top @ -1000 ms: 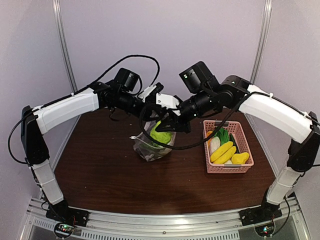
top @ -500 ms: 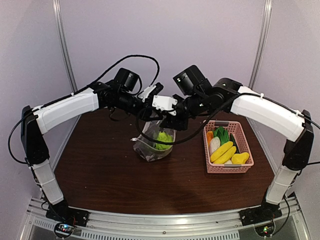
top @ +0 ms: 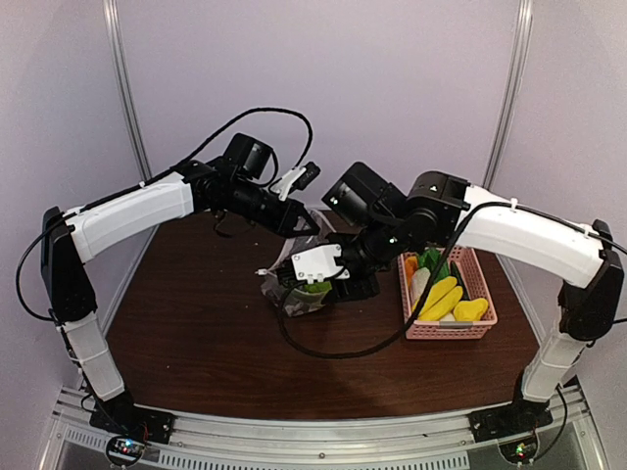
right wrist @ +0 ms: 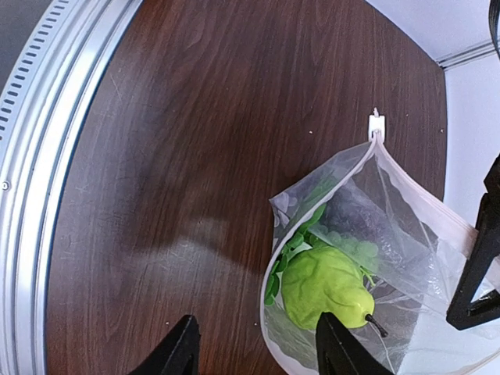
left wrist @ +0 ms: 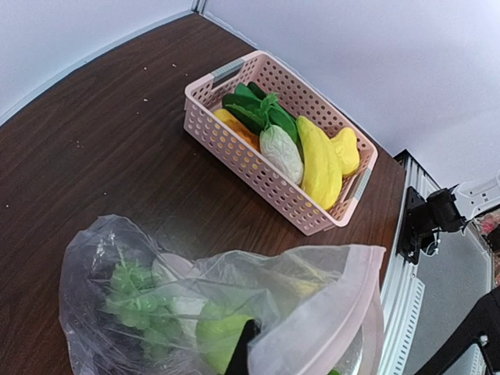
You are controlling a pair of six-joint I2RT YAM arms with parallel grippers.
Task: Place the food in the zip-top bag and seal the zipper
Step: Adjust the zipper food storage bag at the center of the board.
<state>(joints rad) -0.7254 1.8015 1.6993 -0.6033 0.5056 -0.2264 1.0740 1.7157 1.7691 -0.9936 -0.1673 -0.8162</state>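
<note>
Right now the left gripper (top: 302,221) is pinched tight on the rim of the bag (top: 294,296), holding its mouth up and open above the table (top: 196,333); the right gripper (right wrist: 256,328) hangs just over that mouth, its fingers (right wrist: 181,348) standing apart with nothing between them; inside the bag lie a green fruit (right wrist: 324,285), grapes (right wrist: 355,251) and some leaves (right wrist: 297,234); the zipper strip (right wrist: 426,199) along the rim is unsealed, its white slider (right wrist: 376,123) at one end; bananas (left wrist: 316,160), a white radish (left wrist: 281,152) and greens (left wrist: 258,113) sit in the pink basket (left wrist: 250,164), apart from the bag on its right
</note>
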